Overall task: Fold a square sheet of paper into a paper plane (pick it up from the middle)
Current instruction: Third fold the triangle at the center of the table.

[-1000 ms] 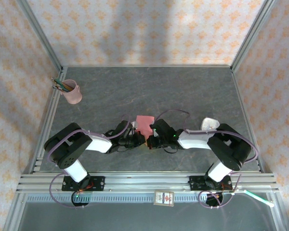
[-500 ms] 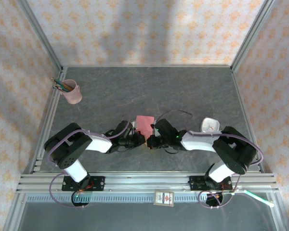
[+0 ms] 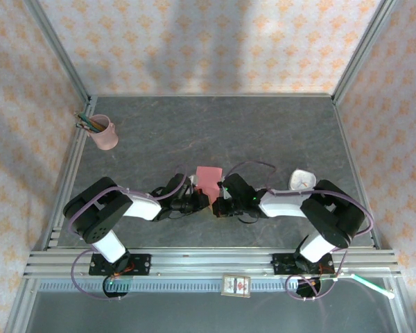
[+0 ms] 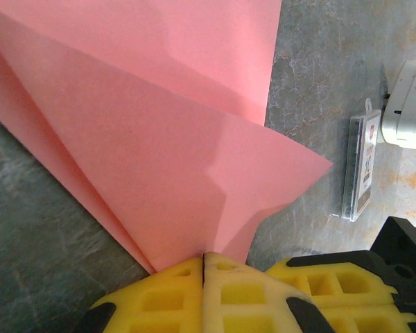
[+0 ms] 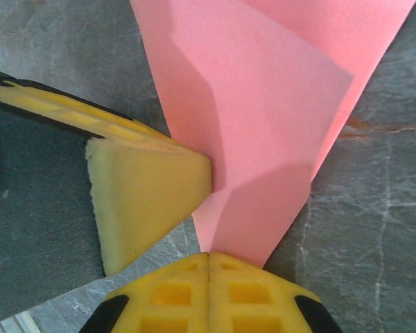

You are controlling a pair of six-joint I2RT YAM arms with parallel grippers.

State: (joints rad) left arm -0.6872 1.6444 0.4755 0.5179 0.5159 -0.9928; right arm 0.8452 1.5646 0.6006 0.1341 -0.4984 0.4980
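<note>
The square sheet of paper (image 3: 209,179) is salmon pink and folded into overlapping layers with slanted creases, near the table's middle. From the left, my left gripper (image 3: 204,198) is shut on its near edge. In the left wrist view the pink layers (image 4: 159,139) run down into the closed yellow fingertips (image 4: 204,258). My right gripper (image 3: 215,201) comes in from the right, right beside the left one, and is also shut on the paper's near edge (image 5: 256,132) at its tips (image 5: 209,255). The left gripper's yellow finger (image 5: 145,191) lies against the paper's left side there.
A pink pencil cup (image 3: 104,133) stands at the far left. A white round device (image 3: 301,179) sits behind the right arm. A small white-and-black box (image 4: 361,165) lies on the grey table (image 3: 263,132) near it. Metal rails (image 3: 208,262) run along the front edge.
The right arm's elbow has shifted a little, uncovering more of the white device. The paper and both shut grippers have stayed nearly where they were.
</note>
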